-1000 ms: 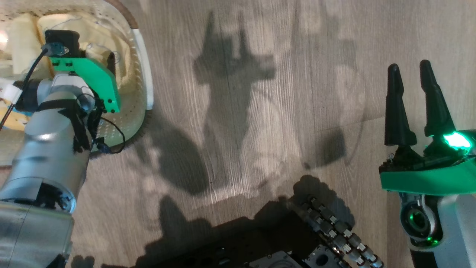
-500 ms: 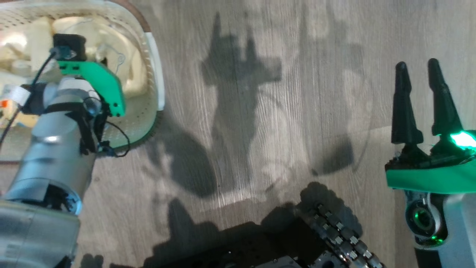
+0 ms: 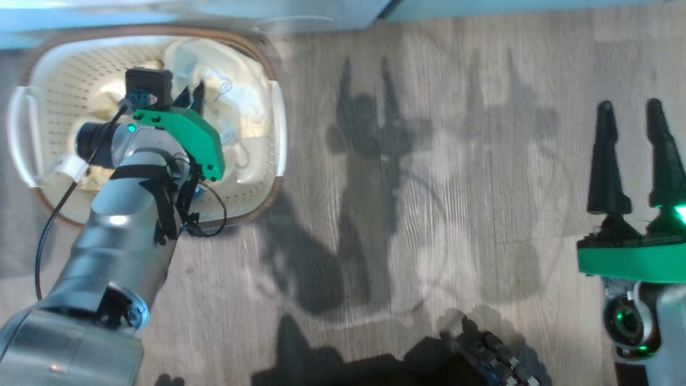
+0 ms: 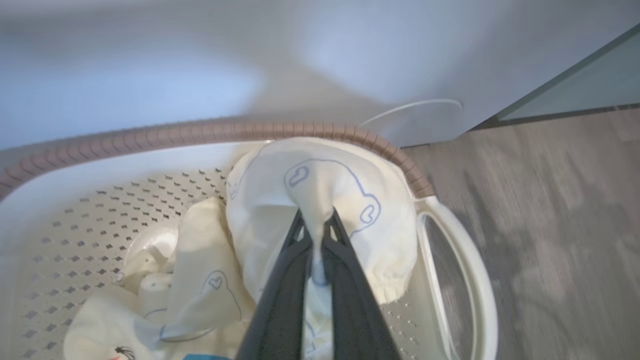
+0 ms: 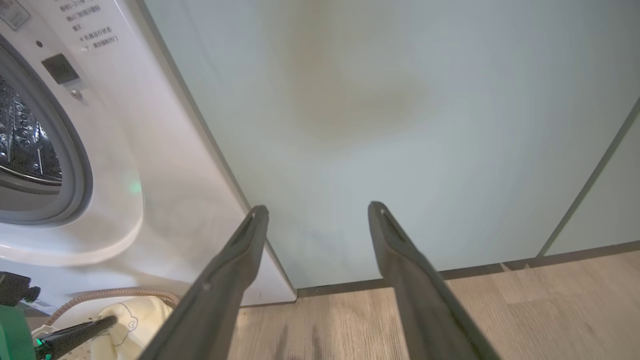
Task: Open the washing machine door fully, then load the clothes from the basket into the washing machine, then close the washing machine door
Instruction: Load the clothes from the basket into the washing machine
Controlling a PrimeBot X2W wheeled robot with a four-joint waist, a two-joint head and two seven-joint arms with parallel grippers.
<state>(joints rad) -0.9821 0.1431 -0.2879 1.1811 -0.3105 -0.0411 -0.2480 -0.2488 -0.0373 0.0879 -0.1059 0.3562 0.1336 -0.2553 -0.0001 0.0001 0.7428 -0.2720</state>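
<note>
The dark robot base (image 3: 482, 359) is cut off by the lower edge of the head view. Above it, a green wrist bracket and a grey forearm cover most of the left hand (image 4: 316, 225).

In the left wrist view, this hand's 2 dark fingers are drawn together and clamped on a raised fold of a cream soft garment with blue outline print (image 4: 325, 180). The fabric hides the inner faces of the fingers, and their bases are cut off by the lower edge of that view.

The right hand (image 3: 630, 107) hangs over the grey wood-grain floor (image 3: 429, 214), well apart from the basket. Its 2 fingers are spread and nothing sits between them.

The gripped garment lies inside 1 rounded cream perforated plastic basket with brown rim (image 3: 59, 86), draped against the wall at one end. The basket has 2 white side handles (image 3: 280, 126), 1 at each short end.

Further cream pieces (image 4: 200, 260) lie folded over each other on the basket bottom, so their number cannot be told. A blue patch among them is cut off by the lower edge of the view.

The basket stands on the floor just in front of 1 white front-loading washing machine (image 5: 150, 150). In the right wrist view, the left edge cuts off its grey rubber ring (image 5: 80, 170) and shiny steel drum (image 5: 25, 130). The printed text on its front is too small to read.

Beside the machine stand 2 flat pale-green cabinet panels (image 5: 400, 125). The second is cut off at the right edge.
</note>
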